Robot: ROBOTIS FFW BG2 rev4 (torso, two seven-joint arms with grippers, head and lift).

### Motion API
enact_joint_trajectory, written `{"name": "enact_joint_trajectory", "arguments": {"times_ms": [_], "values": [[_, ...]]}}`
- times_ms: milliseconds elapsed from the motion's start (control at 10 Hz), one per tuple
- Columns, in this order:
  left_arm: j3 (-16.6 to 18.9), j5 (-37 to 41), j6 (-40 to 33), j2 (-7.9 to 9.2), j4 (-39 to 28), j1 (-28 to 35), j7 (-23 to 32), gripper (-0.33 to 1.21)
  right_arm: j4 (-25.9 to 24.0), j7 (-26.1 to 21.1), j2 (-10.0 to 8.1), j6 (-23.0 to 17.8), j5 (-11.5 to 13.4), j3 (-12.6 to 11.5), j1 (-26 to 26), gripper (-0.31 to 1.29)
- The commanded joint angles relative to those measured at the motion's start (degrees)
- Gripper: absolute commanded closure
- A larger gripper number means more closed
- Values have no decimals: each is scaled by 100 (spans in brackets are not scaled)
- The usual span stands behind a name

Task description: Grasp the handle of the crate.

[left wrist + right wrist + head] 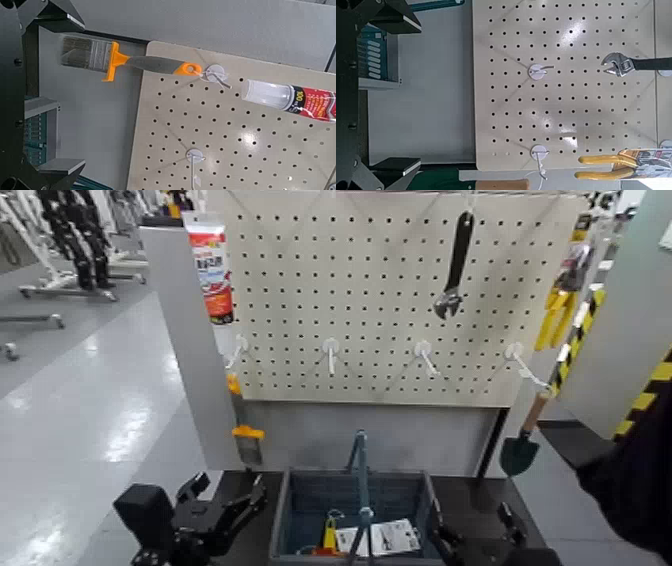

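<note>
The dark blue-grey slatted crate (400,495) stands on the dark table below the pegboard. Its thin handle (360,462) arches upright over its middle. My left gripper (226,496) is open and empty, low beside the crate's left wall. In the left wrist view its fingers (67,13) stand wide apart, with the crate's edge (40,127) beside them. My right gripper (478,535) is open and empty beside the crate's right wall. In the right wrist view its fingers (398,14) are spread, with the crate's corner (379,55) in view. Neither gripper touches the handle.
A white pegboard (380,310) stands right behind the crate and holds a black wrench (456,265), a green trowel (522,450), a paintbrush (246,438), a tube (212,275) and yellow pliers (613,166). A yellow item (329,537) and white cards (385,537) lie inside the crate.
</note>
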Motion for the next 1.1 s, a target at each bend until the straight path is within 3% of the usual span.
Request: {"name": "enact_joint_trajectory", "arguments": {"times_ms": [100, 400, 600, 1100], "values": [[13, 34, 97, -3, 10, -32, -46, 11, 9, -9, -9, 4, 0, 9, -9, 13], [74, 324, 519, -21, 45, -190, -371, 11, 26, 0, -9, -5, -18, 9, -9, 13], [153, 684, 1222, -21, 54, -463, -766, 11, 35, 0, -9, -14, -26, 18, -18, 13], [-242, 2213, 2734, 260, 318, -1289, -969, 11, 44, 0, -18, -5, -61, 36, -18, 13]]}}
